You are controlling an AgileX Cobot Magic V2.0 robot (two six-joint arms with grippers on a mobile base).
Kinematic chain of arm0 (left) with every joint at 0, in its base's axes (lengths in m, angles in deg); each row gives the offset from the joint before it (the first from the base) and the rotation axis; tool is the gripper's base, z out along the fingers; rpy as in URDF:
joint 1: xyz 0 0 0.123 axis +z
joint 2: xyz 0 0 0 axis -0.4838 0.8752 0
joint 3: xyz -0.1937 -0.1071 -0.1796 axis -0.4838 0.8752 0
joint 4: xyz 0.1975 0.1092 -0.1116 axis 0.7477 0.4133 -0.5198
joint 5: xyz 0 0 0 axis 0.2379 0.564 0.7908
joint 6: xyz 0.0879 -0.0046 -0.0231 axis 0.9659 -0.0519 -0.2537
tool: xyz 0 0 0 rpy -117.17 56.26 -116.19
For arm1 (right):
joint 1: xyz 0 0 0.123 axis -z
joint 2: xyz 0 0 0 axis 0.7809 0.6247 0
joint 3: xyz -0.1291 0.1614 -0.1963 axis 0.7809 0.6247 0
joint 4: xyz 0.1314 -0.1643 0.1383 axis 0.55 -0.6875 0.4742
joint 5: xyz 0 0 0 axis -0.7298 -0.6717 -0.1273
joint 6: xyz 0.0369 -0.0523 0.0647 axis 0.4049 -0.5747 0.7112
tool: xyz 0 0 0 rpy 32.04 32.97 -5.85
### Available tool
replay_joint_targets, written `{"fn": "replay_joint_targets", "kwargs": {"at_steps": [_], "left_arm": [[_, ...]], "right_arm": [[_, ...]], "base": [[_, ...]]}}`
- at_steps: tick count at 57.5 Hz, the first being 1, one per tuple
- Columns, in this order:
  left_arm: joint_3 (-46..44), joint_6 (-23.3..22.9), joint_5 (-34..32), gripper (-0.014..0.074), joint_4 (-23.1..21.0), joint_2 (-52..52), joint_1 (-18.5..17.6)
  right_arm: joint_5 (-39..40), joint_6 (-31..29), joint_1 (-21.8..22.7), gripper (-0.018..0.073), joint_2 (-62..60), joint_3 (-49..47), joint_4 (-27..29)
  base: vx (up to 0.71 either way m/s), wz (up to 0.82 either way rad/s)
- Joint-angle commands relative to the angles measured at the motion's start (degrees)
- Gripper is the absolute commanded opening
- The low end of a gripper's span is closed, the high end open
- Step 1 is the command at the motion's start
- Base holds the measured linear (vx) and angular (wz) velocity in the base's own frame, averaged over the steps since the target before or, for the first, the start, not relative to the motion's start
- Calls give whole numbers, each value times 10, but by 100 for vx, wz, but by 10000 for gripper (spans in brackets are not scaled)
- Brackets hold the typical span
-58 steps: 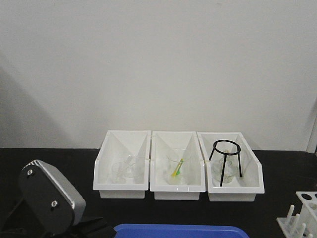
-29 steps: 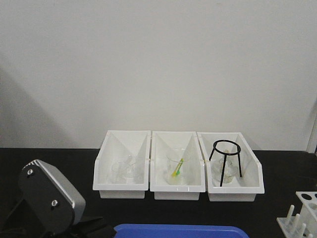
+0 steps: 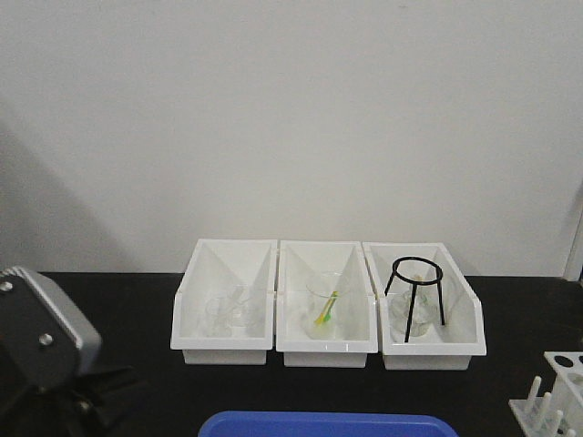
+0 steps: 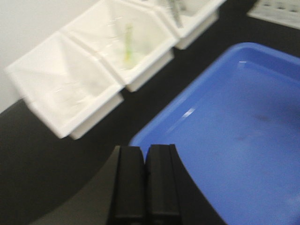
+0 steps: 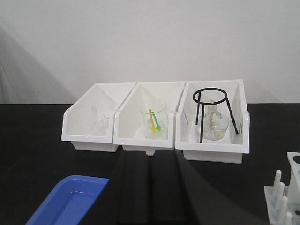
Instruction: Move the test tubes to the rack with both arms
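The white rack (image 3: pixel 557 393) stands at the table's front right corner, partly cut off by the frame. Its pegs also show in the right wrist view, rack (image 5: pixel 284 196). I see no test tubes that I can tell apart. Faint clear glassware lies in the left bin (image 3: pixel 225 314), too dim to name. My left gripper (image 4: pixel 146 148) is shut with nothing in it, hanging over the near left edge of the blue tray (image 4: pixel 234 122). My right gripper (image 5: pixel 150 153) is shut and empty, low over the black table, facing the bins.
Three white bins stand in a row at the back. The middle bin (image 3: pixel 325 314) holds a beaker with yellow and green sticks, the right bin (image 3: pixel 424 309) a black tripod stand over glassware. The left arm's dark grey housing (image 3: pixel 36 339) fills the front left corner.
The left arm's housing has swung to the left and now sits partly out of the front view. Nothing else has moved.
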Motion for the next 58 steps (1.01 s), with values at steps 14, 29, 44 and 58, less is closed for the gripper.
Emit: {"fn": "replay_joint_targets", "kwargs": {"at_steps": [14, 29, 44, 58], "left_arm": [[179, 43, -215, -20, -52, -188, 212], [399, 49, -271, -20, -126, -394, 338], [494, 69, -223, -20, -118, -565, 352], [494, 79, -212, -20, -124, -577, 351]], "right_arm": [[40, -1, 0, -7, 6, -17, -11], [40, -1, 0, -7, 6, -17, -11], [40, -1, 0, -7, 6, -17, -11], [40, -1, 0, -7, 3, -18, -11]], "base": [[0, 0], [0, 0], [0, 0], [0, 0]]}}
